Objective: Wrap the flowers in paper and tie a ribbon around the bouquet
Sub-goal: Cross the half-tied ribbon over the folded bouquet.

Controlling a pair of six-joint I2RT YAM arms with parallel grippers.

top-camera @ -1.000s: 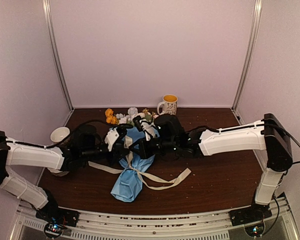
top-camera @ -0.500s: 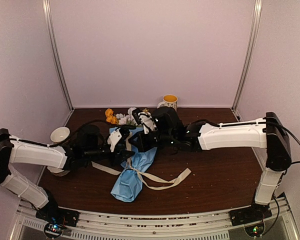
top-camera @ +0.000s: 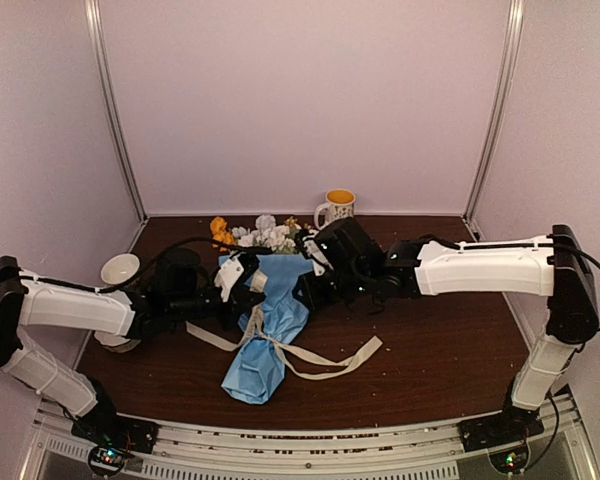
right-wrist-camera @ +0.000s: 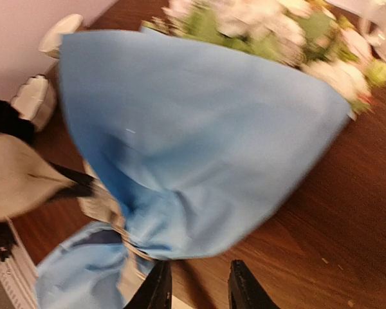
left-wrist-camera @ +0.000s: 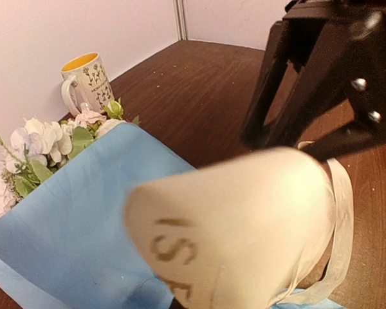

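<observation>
A white bowl [top-camera: 120,268] sits at the counter's [top-camera: 440,340] far left, by the left arm [top-camera: 70,305]. That arm reaches right to the left edge of the bouquet [top-camera: 272,330]. The left jaws are closed there, just above the cone's waist. Whether they pinch the ribbon [top-camera: 325,362] I cannot tell.

The bouquet lies flat at mid-counter, narrow end toward the near edge. The flowers [top-camera: 265,237] spill out of the wide end toward the back wall. The blue paper [top-camera: 280,305] is gathered at the waist, where the ribbon crosses it. One ribbon tail trails left on the wood and a longer one loops right.

A yellow-lined mug [top-camera: 338,208] stands behind the flowers, near the wall. The right arm [top-camera: 480,268] stretches in from the right. The right jaws are at the cone's right edge, slightly apart, with nothing between them.
</observation>
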